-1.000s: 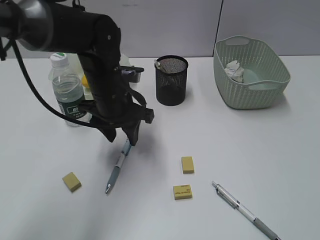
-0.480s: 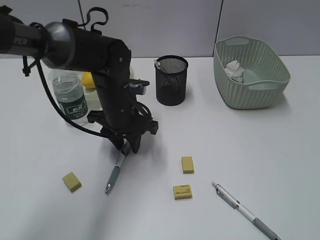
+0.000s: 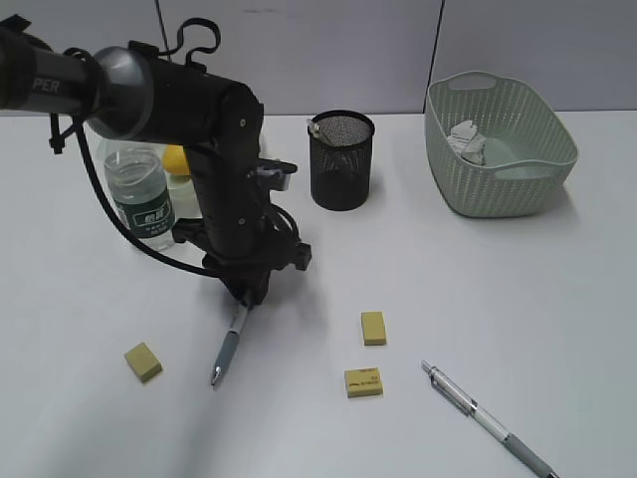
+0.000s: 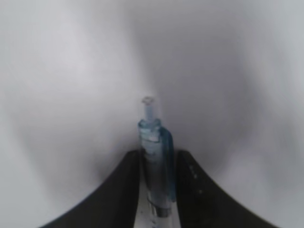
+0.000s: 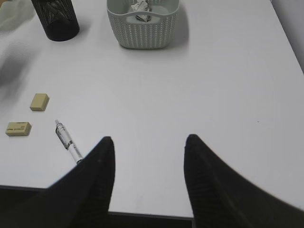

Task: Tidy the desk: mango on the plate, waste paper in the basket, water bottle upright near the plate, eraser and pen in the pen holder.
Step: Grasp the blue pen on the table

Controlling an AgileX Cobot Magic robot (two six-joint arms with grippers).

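Already the waste paper point(image 3: 466, 139) lay in the basket point(image 3: 498, 189); the left end effector point(image 3: 246, 296) clamped the blue pen point(image 4: 155, 161); three erasers point(image 3: 372, 328) remained on the desk point(image 3: 518, 329).

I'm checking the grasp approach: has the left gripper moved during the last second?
Yes. The left gripper has dropped toward the desk onto the blue pen.

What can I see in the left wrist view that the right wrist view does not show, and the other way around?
Only the left wrist view shows the blue pen lying between the two fingers of the left end effector.

Only the right wrist view shows the basket with paper inside, the pen holder, two erasers, the silver pen, and the open right end effector.

Both show the white desk.
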